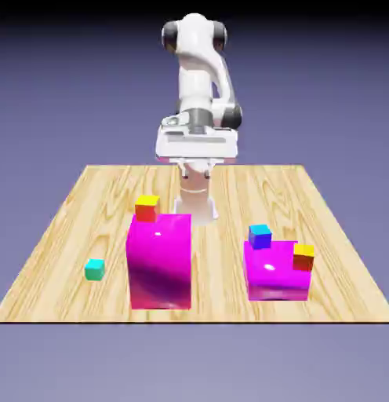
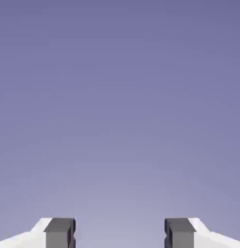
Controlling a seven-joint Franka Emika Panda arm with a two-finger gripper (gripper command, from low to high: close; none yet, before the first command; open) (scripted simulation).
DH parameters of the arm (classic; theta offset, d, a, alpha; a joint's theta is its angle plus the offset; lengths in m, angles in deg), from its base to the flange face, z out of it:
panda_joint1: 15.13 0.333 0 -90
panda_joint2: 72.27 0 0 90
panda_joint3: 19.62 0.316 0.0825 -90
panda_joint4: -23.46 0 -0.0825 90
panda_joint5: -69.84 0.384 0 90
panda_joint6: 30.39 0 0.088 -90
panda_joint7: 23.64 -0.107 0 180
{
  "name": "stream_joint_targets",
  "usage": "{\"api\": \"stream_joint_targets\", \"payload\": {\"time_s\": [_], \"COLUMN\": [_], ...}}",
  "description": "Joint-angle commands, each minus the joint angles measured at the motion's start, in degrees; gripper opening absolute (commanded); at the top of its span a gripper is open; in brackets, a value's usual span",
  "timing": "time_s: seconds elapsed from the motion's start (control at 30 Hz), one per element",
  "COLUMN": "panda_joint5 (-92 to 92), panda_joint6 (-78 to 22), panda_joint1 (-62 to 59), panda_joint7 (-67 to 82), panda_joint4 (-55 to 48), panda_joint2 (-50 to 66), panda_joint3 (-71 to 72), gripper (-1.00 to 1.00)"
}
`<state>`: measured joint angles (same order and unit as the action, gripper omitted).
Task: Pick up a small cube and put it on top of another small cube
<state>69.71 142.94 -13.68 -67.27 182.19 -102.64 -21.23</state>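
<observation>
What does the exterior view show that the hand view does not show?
Only the exterior view shows the table, the teal cube, two magenta blocks, and the small cubes on them. Only the hand view shows the gripper from close by, its jaws wide apart with nothing between. Both share the blue-violet backdrop.

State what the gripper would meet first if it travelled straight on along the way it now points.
Nothing that shows: between the open gripper fingertips the hand view holds only plain backdrop, so the way looks free, though depth cannot be judged.
</observation>
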Motion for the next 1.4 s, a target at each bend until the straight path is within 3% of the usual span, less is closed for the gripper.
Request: {"api": "stream_joint_targets", "payload": {"time_s": [0.0, 0.4, 0.93, 1.37], "panda_joint5": [-0.47, -6.13, -17.15, -22.01], "panda_joint6": [-0.73, -9.45, -22.17, -21.33], "panda_joint1": [-0.9, -11.78, -41.99, -68.92], "panda_joint7": [-0.44, -5.74, -6.71, 6.96], "panda_joint4": [-1.56, -20.26, -40.22, -24.18], "panda_joint2": [2.08, 27.0, 60.22, 51.76], "panda_joint3": [-0.3, -3.84, 2.9, 26.45], "gripper": [0.0, 0.0, 0.0, 0.0]}}
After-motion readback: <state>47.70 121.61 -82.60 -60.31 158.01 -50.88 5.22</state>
